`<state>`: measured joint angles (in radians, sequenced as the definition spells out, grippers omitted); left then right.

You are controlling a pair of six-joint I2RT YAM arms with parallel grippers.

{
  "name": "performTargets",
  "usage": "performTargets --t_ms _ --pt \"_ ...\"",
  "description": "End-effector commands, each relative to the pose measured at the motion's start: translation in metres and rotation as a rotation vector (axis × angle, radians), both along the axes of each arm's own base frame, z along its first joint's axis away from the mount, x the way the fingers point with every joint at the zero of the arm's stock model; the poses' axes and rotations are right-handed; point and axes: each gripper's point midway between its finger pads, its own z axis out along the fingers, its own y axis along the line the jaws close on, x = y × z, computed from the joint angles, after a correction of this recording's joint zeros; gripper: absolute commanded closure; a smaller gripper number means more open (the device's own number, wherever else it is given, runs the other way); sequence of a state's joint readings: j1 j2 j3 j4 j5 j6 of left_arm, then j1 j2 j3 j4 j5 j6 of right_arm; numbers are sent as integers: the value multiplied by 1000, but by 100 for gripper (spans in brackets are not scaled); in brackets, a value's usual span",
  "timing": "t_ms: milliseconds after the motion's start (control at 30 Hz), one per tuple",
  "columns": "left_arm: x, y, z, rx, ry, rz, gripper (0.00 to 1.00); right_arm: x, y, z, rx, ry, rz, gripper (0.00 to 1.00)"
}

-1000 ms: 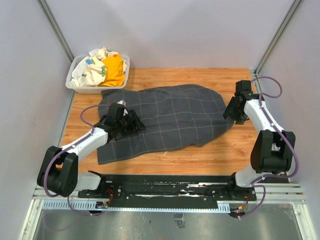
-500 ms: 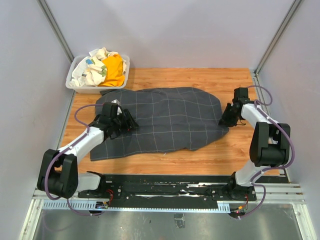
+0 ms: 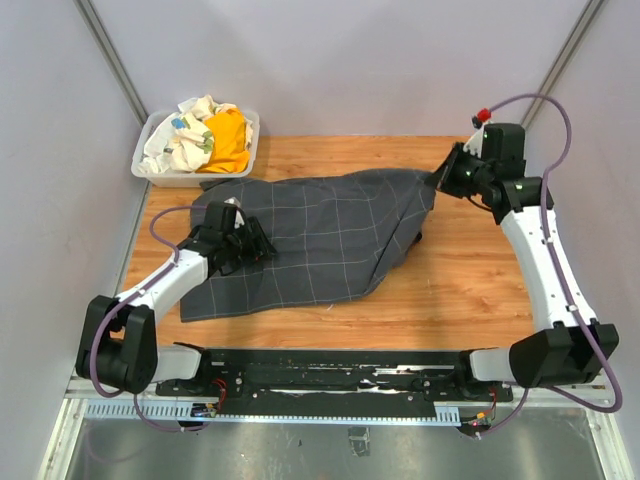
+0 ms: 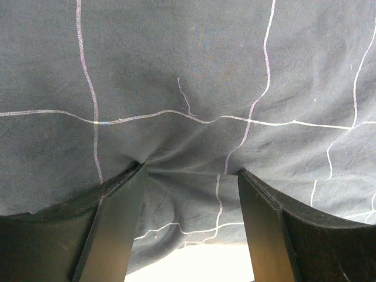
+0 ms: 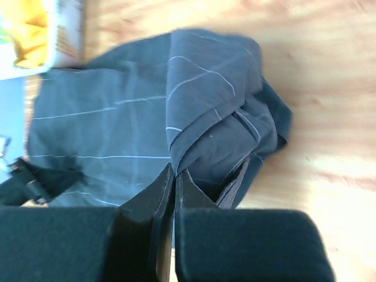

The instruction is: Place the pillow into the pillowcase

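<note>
Here the wooden table (image 3: 470, 290) bears the pillowcase (image 3: 320, 235), its 2 o'clock corner lifted in the clenched right gripper (image 3: 446, 179). At 9 o'clock the spread left gripper (image 3: 263, 245) presses it; a laundry bin (image 3: 165, 180) sits at 11 o'clock.

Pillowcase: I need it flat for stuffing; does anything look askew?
Yes. The pillowcase is askew: its right end hangs bunched from the right fingers, off the table; the rest lies flat.

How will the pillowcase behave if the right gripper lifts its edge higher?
Probably floppy: the pillowcase drapes in folds from the right gripper. Likely light, as one thin pinch raises it. The open left gripper pressing it may stop sliding.
</note>
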<state>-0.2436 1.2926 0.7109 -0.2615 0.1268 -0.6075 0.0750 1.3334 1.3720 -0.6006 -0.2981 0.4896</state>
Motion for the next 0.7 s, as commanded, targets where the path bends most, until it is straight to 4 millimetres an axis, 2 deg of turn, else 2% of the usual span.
performTargets --t_ms 0,67,267,367,433,500,533,567,600,667 --pt "-7 19 -16 85 69 27 30 -2 41 37 27 -60 150 99" --pt "-7 19 -16 83 71 28 30 2 66 50 30 -95 218 99" --pt "-9 18 -15 75 74 28 30 6 135 55 19 -93 370 99" --pt "-10 18 -14 74 74 29 30 1 180 51 4 -81 482 99" --pt "-10 18 -14 71 76 30 30 -2 205 38 -16 -40 553 99" --pt "-12 17 -15 67 79 27 30 -4 217 21 -63 13 587 99" --pt "-13 17 -17 64 83 26 30 -5 219 12 -78 43 593 93" --pt "-14 16 -17 62 84 25 30 -5 216 5 -96 73 580 76" --pt "-14 16 -18 62 85 25 30 -4 210 -1 -121 89 557 66" --pt "-16 16 -20 60 87 25 30 -4 190 -6 -149 97 491 58"
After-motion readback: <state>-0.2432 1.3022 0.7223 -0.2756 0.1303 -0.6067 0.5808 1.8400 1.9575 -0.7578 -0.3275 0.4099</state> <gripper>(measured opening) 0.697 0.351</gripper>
